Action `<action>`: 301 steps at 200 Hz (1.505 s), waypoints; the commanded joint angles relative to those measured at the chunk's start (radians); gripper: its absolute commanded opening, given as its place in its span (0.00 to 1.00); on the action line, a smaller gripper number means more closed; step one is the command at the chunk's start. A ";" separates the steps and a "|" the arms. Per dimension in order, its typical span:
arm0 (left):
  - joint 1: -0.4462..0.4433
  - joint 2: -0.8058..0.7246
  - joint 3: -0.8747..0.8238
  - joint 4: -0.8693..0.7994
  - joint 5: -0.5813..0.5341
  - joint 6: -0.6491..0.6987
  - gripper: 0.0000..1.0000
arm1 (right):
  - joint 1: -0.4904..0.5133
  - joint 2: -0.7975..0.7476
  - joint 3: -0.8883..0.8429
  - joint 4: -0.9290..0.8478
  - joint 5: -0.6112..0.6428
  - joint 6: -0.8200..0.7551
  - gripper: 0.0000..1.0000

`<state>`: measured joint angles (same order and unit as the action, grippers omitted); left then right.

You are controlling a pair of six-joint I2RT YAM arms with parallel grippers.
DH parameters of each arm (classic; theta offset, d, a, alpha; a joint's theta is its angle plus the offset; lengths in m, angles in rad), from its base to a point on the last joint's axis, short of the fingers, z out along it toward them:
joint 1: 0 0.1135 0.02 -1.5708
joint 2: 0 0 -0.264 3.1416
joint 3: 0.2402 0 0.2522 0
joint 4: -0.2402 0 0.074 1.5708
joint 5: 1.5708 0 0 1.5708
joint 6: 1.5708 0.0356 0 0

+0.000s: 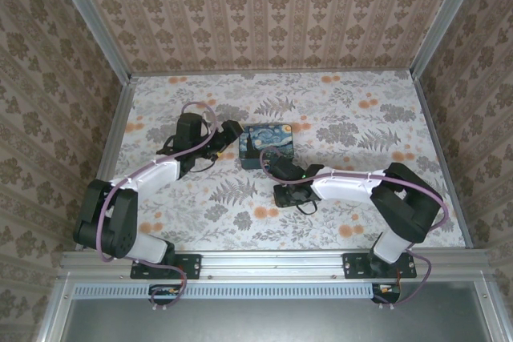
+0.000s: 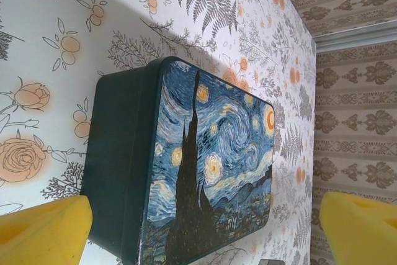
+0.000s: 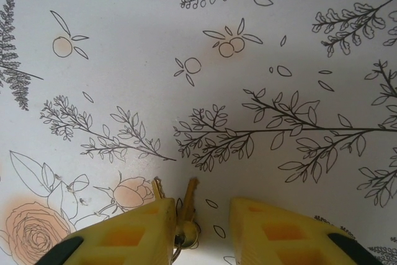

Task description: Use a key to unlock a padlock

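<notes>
Your right gripper (image 3: pixel 201 231) hangs low over the white table (image 3: pixel 205 60) printed with grey ferns and orange blossoms. Its two blocky yellow fingers (image 3: pixel 133 231) stand partly apart, with a strip of tabletop showing between them. The small, thin brass-coloured key (image 3: pixel 188 198) lies flat on the table in that gap, its blade pointing away from the wrist. Its round head and ring sit just beside the inner face of the finger on the left of the wrist view. The opposite finger stands clear of it, so the jaws are parted and clamp nothing. A second brass-coloured key (image 3: pixel 157 187) pokes out from beside that same finger, just next to the first. Seen from above, your right arm (image 1: pixel 345 184) reaches in to a spot just in front of the rectangular tin box (image 1: pixel 268 144) painted with a blue-and-yellow swirling night sky, which sits near the middle of the table. Your left gripper (image 2: pixel 205 215) is spread wide and holds nothing. Its yellow fingers sit at either lower corner of its wrist view, and the box lies flat on the table ahead of them, lid up. Your left arm (image 1: pixel 152 178) comes at the box from its left side.
</notes>
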<state>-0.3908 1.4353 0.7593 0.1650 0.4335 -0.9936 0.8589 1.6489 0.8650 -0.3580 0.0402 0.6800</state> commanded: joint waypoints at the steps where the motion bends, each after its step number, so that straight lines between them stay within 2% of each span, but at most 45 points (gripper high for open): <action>1: 0.007 -0.027 -0.007 0.017 0.013 0.001 0.96 | 0.016 0.055 -0.003 -0.010 -0.058 0.006 0.32; 28: 0.006 -0.030 -0.007 0.013 0.013 0.001 0.96 | 0.017 0.040 0.001 0.000 -0.072 0.018 0.42; 80: 0.008 -0.044 -0.008 0.008 0.008 0.003 0.96 | 0.016 -0.101 -0.001 -0.020 0.017 0.093 0.44; 113: 0.014 -0.045 -0.012 0.011 -0.007 -0.002 0.96 | 0.018 -0.116 -0.021 -0.009 0.046 0.191 0.44; 178: 0.039 -0.033 -0.041 0.078 0.015 -0.033 0.97 | 0.063 -0.049 -0.041 0.001 0.079 0.347 0.39; 301: 0.068 -0.016 -0.098 0.158 0.085 -0.047 0.98 | 0.064 0.055 0.057 -0.027 0.137 0.365 0.29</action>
<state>-0.3321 1.4117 0.6769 0.2749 0.4850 -1.0252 0.9211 1.6630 0.8875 -0.3668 0.1375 1.0252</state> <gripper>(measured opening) 0.979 0.300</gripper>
